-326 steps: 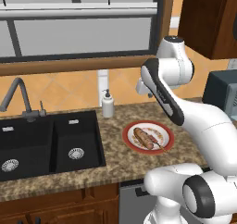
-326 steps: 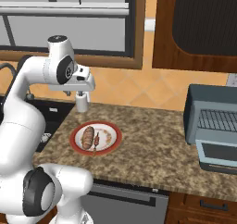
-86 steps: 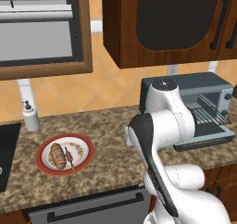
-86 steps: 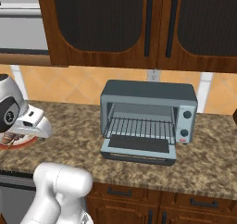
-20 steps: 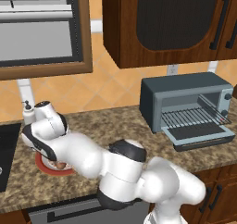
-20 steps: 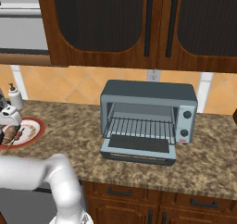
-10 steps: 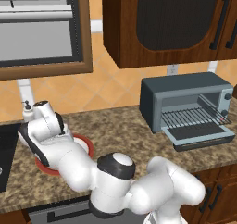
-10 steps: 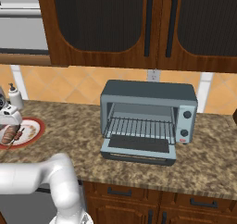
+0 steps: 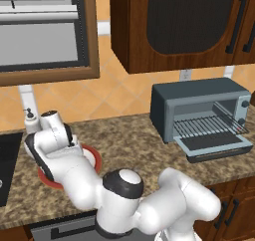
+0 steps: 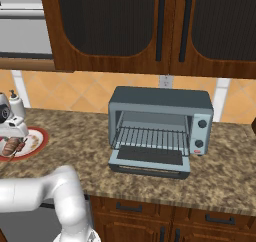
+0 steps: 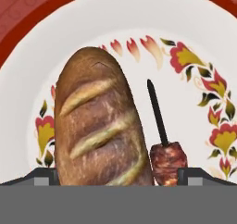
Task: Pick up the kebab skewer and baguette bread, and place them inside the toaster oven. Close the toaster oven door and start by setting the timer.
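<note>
The baguette bread (image 11: 99,121) lies on a white plate with a red rim (image 11: 194,28), a plump brown loaf. Right beside it is the kebab skewer (image 11: 157,119), a thin dark stick with a red-brown meat chunk. My gripper (image 11: 118,177) is open just above the plate, its fingertips (image 11: 44,177) standing outside the loaf and the meat chunk. From the right base view the gripper (image 10: 12,132) hangs over the baguette (image 10: 10,147) at the far left. The toaster oven (image 10: 160,121) stands to the right, its door (image 10: 150,158) dropped open and the wire rack bare.
A soap bottle (image 10: 16,103) stands behind the plate (image 10: 37,138) by the wall. A dark sink (image 9: 7,160) lies left of the plate (image 9: 93,158). The toaster oven (image 9: 199,113) has knobs (image 10: 201,123) on its right strip. Speckled counter runs between plate and oven.
The hand has sunk a little closer to the plate, and the arm's elbow has swung round. The jaws stay open.
</note>
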### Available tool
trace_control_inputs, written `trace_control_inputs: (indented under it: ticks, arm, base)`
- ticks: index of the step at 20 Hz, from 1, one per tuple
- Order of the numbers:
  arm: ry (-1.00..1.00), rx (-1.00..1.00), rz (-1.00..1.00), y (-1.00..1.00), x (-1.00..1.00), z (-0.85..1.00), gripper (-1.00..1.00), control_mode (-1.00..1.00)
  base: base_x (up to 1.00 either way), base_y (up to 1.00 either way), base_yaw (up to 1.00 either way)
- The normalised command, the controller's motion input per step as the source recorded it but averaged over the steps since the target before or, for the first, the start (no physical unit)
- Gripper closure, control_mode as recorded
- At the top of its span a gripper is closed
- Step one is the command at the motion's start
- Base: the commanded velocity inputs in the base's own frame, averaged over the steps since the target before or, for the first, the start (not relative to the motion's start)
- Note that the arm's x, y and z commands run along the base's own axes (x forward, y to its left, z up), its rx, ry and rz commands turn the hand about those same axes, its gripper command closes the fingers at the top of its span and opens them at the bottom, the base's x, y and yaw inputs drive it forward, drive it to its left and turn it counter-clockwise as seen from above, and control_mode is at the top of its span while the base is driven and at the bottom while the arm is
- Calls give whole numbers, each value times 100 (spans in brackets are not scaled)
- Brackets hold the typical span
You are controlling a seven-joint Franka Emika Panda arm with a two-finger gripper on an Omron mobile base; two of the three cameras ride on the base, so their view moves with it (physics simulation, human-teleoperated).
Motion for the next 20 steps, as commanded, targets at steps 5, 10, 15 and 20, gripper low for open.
trace_control_inputs:
  ticks: [5, 10, 15, 20]
  arm:
    - [0, 0, 0, 0, 0, -8, -100, -100]
    - [0, 0, 0, 3, 0, -7, 100, -100]
    - [0, 0, 0, 2, 0, -1, 100, -100]
    - [0, 0, 0, 0, 0, 4, 100, -100]
  base:
    - [0, 0, 0]
    - [0, 0, 0]
    - [0, 0, 0]
    - [0, 0, 0]
